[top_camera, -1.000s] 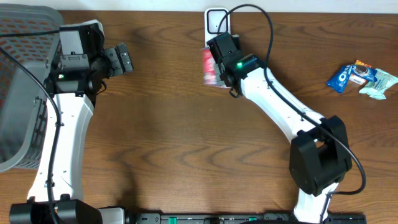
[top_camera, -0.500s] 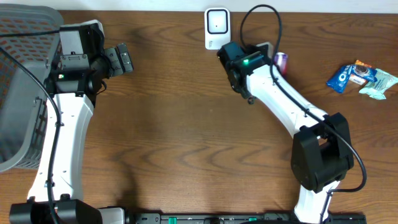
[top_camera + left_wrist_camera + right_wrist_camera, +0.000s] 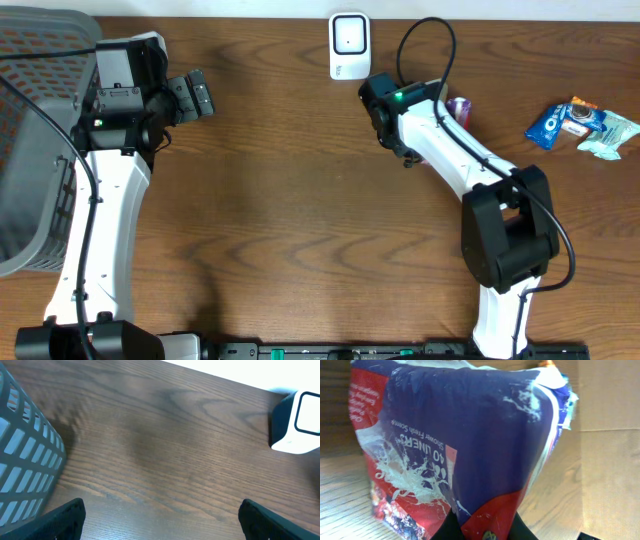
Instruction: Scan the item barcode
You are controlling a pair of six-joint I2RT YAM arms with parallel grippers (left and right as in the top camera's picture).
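Note:
The item is a purple and red plastic packet that fills the right wrist view. My right gripper is shut on its lower edge, its dark fingers pinching it from both sides. From overhead only a purple and red bit of the packet shows past the right gripper, to the right of the white scanner at the table's back edge. No barcode shows on the packet's visible face. My left gripper hovers at the far left, open and holding nothing; in its wrist view the fingertips stand wide apart over bare wood.
A grey mesh basket stands at the left edge, also seen in the left wrist view as the basket. The scanner sits at that view's right edge. Blue and teal snack packets lie at the far right.
My right gripper has swung the packet from just below the scanner rightwards, away from it. The left arm has not moved.

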